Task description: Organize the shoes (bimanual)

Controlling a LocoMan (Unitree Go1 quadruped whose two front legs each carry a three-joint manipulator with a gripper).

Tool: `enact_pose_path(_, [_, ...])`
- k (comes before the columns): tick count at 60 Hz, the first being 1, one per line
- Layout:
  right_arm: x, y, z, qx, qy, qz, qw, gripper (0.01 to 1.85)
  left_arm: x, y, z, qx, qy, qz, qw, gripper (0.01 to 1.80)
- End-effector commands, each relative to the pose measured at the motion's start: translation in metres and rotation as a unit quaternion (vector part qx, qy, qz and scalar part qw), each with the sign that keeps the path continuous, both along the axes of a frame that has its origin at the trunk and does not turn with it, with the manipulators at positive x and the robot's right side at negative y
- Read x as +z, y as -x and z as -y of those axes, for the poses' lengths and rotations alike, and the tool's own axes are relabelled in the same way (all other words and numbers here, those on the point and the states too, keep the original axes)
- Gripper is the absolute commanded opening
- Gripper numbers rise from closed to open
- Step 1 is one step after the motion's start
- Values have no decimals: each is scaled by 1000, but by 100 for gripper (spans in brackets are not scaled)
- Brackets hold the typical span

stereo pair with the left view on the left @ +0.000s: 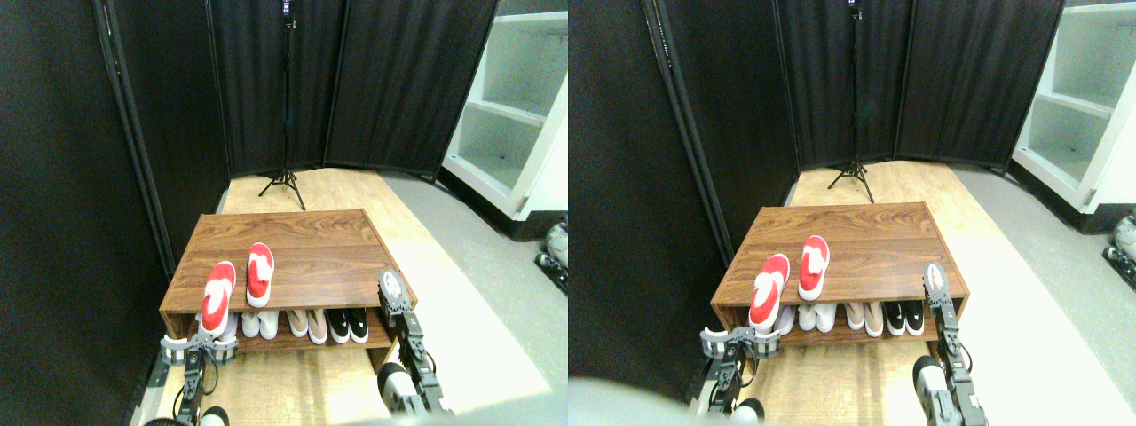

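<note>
Grippers first, down at the bottom edge. Left gripper at seven o'clock spreads its jaws wide, released, right under the heel of the nearer red shoe; whether a jaw touches that heel is hard to make out. Right gripper at five o'clock stands upright against the front right corner of the wooden shoe rack, and I cannot tell if it is clenched or loose, too small and dark. Both limbs are cut off by the frame below.

Nearer red shoe hangs its heel over the rack's front edge, toe pointing to twelve. Second red shoe sits just beside it at one o'clock, fully on top, a bit further back.

Lower shelf: white pair, beige pair, black pair, heels half hidden in shadow.

Beyond, a tripod before black curtains, top cropped. White shelving at two o'clock, partly cut off.
</note>
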State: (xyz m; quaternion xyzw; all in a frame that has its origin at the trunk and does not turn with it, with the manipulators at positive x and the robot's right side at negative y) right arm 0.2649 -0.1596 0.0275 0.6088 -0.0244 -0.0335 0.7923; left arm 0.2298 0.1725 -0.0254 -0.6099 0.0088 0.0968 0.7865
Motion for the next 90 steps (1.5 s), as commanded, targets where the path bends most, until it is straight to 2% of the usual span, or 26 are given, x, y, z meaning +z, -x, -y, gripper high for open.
enact_pose_path(1, [5,-2,0,-3,0,15,1000,1,-5,-7,-1,10,23,12,1000,158])
enact_pose_path(7, [6,-3,1,-4,-7,16,1000,1,-15,-16,-1,28,30,9,999,154])
enact_pose_path(16, [7,-3,1,-3,9,20,1000,1,-23,-22,2,31,20,4,999,152])
enact_pose_path(26, [8,-3,3,-7,5,22,1000,1,-37,-35,2,29,38,8,999,137])
enact_pose_path(35, [9,-3,6,-6,11,24,1000,1,-42,-50,0,23,38,0,999,149])
enact_pose_path(44, [8,-3,8,-4,18,27,999,1,-44,-61,0,23,17,0,1000,145])
enact_pose_path(49, [8,-2,9,-7,11,25,1000,1,-46,-67,0,21,11,-6,1000,149])
enact_pose_path(52, [7,-2,11,-10,12,25,1000,1,-42,-68,2,15,6,-9,1000,145])
enact_pose_path(56, [7,-2,13,-15,18,26,999,1,-46,-73,-1,11,7,-9,1000,150])
enact_pose_path(64, [8,-1,14,-16,22,28,999,1,-43,-72,2,14,16,-8,1000,144])
enact_pose_path(72, [6,-1,14,-16,14,23,999,1,-38,-71,3,7,14,-8,1000,146])
enact_pose_path(74, [6,-2,13,-17,18,23,999,1,-43,-73,-1,9,15,-8,1000,150])
enact_pose_path(78, [7,-2,12,-19,12,20,1000,1,-42,-73,-2,10,10,-10,1000,148])
enact_pose_path(83, [6,-2,12,-21,10,20,1000,1,-37,-70,0,7,8,-6,1000,148])
enact_pose_path(86, [6,-2,11,-22,5,16,1000,1,-38,-68,-2,7,10,-3,1000,155])
enact_pose_path(90, [6,-3,10,-21,9,22,999,1,-32,-59,-2,14,18,2,1000,156])
